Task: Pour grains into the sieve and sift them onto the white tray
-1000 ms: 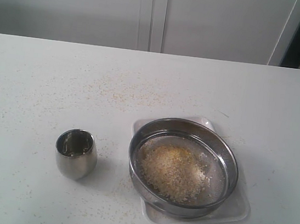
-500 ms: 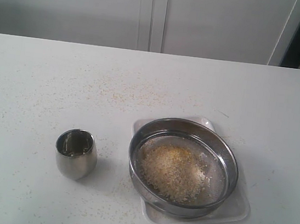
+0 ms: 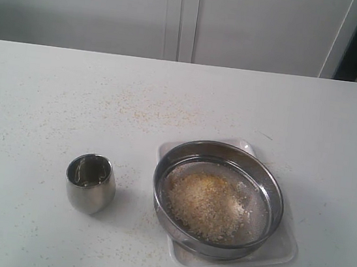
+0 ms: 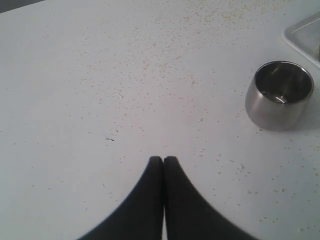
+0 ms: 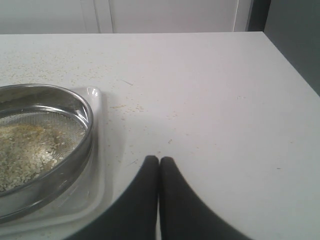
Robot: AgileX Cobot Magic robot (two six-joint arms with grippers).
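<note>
The wide steel sieve (image 3: 223,154) rests on the white tray (image 3: 285,249) at the front right of the table. A heap of pale and yellow grains (image 3: 205,204) lies on its mesh. The right wrist view shows the sieve (image 5: 75,165), the grains (image 5: 30,145) and the tray (image 5: 97,180) beside my right gripper (image 5: 159,160), which is shut with nothing in it. My left gripper (image 4: 163,160) is shut and holds nothing. Neither gripper shows in the exterior view.
The small steel cup (image 3: 90,182) stands upright to the left of the tray and looks empty. Sparse crumbs are scattered over the white table (image 3: 51,103). A pale wall with panels runs behind the table's far edge.
</note>
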